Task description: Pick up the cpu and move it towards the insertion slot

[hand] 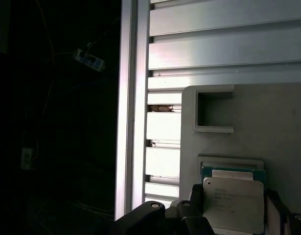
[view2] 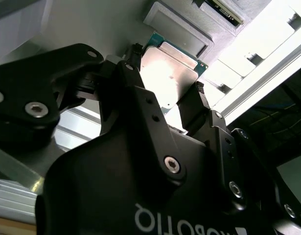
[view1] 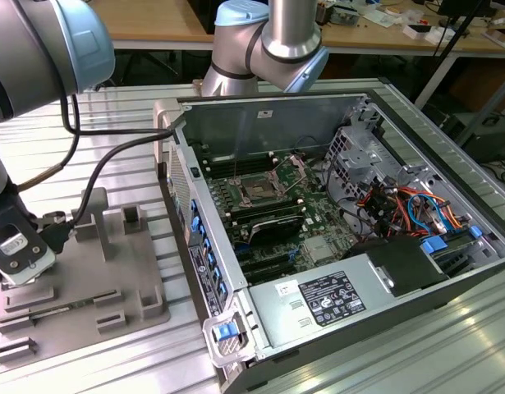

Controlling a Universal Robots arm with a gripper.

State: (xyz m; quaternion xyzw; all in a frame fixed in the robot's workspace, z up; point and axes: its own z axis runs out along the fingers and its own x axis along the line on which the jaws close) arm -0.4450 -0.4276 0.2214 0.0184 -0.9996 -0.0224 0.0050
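Observation:
The cpu (view2: 171,68) is a small square chip with a silvery top and a green edge. It sits at the grey fixture plate (view1: 112,271), over a raised pocket frame. My gripper (view2: 165,73) has its black fingers (view2: 195,100) against two opposite sides of the chip, shut on it. In the first wrist view the cpu (hand: 233,203) shows between the same fingers (hand: 194,196). The arm's wrist (view1: 18,254) hangs low over the plate at the exterior view's left. The insertion slot (view1: 259,190), a square socket with a dark centre, lies inside the open computer case, near the exterior view's middle.
The open computer case (view1: 351,123) has tall metal walls, a silver power-supply box (view1: 326,300) at the front and bundled cables (view1: 400,205) on the exterior view's right. Raised blocks (view1: 133,217) stand on the fixture plate. A ribbed aluminium table (hand: 223,44) ends just past the plate.

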